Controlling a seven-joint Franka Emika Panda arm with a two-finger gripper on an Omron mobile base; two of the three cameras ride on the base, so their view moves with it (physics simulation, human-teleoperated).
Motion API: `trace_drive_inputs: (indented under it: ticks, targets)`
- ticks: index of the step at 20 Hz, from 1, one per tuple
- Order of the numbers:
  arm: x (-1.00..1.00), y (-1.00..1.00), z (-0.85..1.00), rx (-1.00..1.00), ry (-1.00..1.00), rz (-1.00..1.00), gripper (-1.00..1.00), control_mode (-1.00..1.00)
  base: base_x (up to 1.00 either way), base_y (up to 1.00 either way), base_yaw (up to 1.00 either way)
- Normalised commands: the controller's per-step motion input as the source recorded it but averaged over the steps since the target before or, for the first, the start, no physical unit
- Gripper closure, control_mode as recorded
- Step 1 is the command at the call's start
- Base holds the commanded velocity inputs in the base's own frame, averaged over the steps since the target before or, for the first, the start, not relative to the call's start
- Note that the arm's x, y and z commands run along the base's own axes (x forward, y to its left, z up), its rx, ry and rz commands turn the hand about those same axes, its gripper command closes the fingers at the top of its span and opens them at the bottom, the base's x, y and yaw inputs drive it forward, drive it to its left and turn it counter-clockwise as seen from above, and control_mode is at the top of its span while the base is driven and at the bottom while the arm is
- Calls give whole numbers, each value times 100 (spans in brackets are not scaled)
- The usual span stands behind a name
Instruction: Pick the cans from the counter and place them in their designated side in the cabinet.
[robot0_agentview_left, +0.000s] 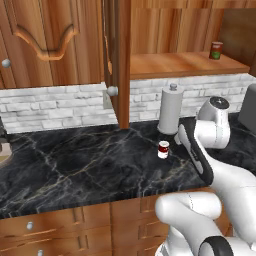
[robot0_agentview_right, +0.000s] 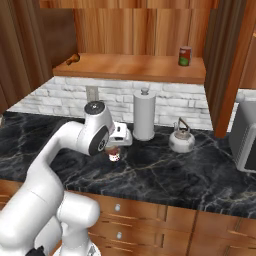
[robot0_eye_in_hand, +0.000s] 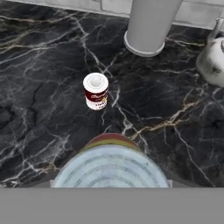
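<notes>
In the hand view a can (robot0_eye_in_hand: 111, 168) with a grey-green top, a yellow band and a red rim sits right under the camera, and my gripper (robot0_agentview_right: 116, 146) is shut on it. It hangs low over the black marble counter (robot0_agentview_left: 75, 160). The red-and-white can (robot0_eye_in_hand: 95, 91) stands upright on the counter just ahead of it, also seen as the small can (robot0_agentview_left: 163, 149) beside my arm. The brown wooden cabinet (robot0_agentview_left: 185, 65) is open above, its plank shelf bare in the middle.
A red can with a green lower part stands on the shelf's right end. A white paper-towel roll (robot0_agentview_right: 144, 115) and a silver kettle (robot0_agentview_right: 181, 140) stand by the brick wall. The open cabinet door (robot0_agentview_left: 120, 60) hangs edge-on. A grey appliance (robot0_agentview_right: 245, 140) sits far right.
</notes>
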Motion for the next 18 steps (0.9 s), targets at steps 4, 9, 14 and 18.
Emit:
trace_drive_inputs:
  ticks: [4, 9, 14, 18]
  targets:
    - [-12, -14, 45, -4, -15, 3, 100, -100, 0, 0, 0]
    - [-9, -13, 45, -4, -14, 3, 100, -100, 0, 0, 0]
    - [-4, -15, 47, -3, -5, 1, 100, -100, 0, 0, 0]
    - [-17, -18, 40, -1, 6, 0, 100, -100, 0, 0, 0]
